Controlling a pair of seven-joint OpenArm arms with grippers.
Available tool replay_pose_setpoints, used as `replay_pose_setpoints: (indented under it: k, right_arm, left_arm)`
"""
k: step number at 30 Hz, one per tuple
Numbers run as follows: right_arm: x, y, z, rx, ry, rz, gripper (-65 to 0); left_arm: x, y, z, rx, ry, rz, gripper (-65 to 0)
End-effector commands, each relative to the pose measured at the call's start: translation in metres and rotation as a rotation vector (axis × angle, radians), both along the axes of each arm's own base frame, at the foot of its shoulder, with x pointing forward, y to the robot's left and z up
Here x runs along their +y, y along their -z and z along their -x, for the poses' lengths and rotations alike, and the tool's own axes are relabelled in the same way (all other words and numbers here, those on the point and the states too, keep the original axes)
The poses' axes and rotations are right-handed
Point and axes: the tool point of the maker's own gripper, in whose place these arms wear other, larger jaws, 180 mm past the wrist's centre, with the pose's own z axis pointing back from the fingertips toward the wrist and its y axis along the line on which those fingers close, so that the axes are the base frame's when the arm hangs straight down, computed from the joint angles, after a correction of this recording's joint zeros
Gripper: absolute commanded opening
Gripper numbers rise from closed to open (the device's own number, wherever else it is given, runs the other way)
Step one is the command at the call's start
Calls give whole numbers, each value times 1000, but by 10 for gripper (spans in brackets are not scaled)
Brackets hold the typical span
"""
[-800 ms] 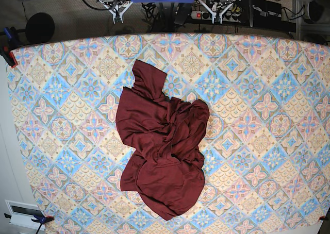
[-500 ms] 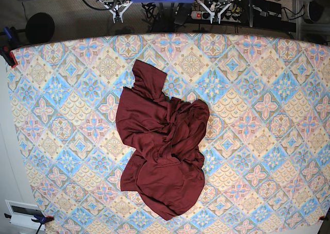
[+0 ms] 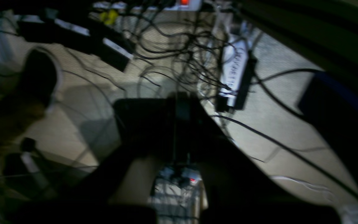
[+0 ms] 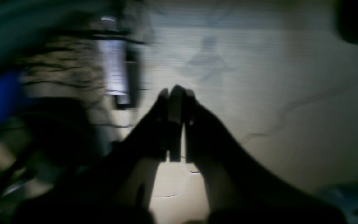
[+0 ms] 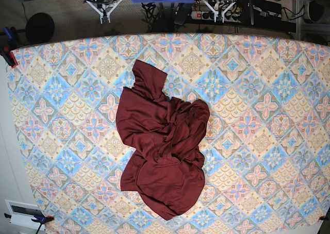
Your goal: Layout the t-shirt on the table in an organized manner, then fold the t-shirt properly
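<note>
right gripper (image 5: 104,18) shifted toward 9 o'clock beyond the desk's far edge in base view; left gripper (image 5: 221,15) barely moved.

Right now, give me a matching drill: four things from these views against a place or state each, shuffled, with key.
1. t-shirt
2. table
3. left claw
4. right claw

A. shut, above tangled cables and a power strip
B. crumpled in a heap mid-table
C. shut, above bare pale floor
D. covered in pastel tile-pattern cloth

Pairs: 1-B, 2-D, 3-A, 4-C
</note>
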Motion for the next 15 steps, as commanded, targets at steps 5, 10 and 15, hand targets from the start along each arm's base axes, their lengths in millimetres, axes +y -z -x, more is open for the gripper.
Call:
replay_pose_setpoints:
  k: [5, 10, 15]
  right_arm:
    - [-18, -16, 30, -10, -30, 20, -650]
    - [-29, -42, 29, -101, 20, 14, -650]
    - [-36, -70, 32, -174, 138, -24, -650]
  left_arm:
    - [39, -13, 18, -29, 38, -61, -648]
    - [70, -26, 36, -31, 68, -106, -648]
    - [86, -47, 35, -95, 118, -126, -648]
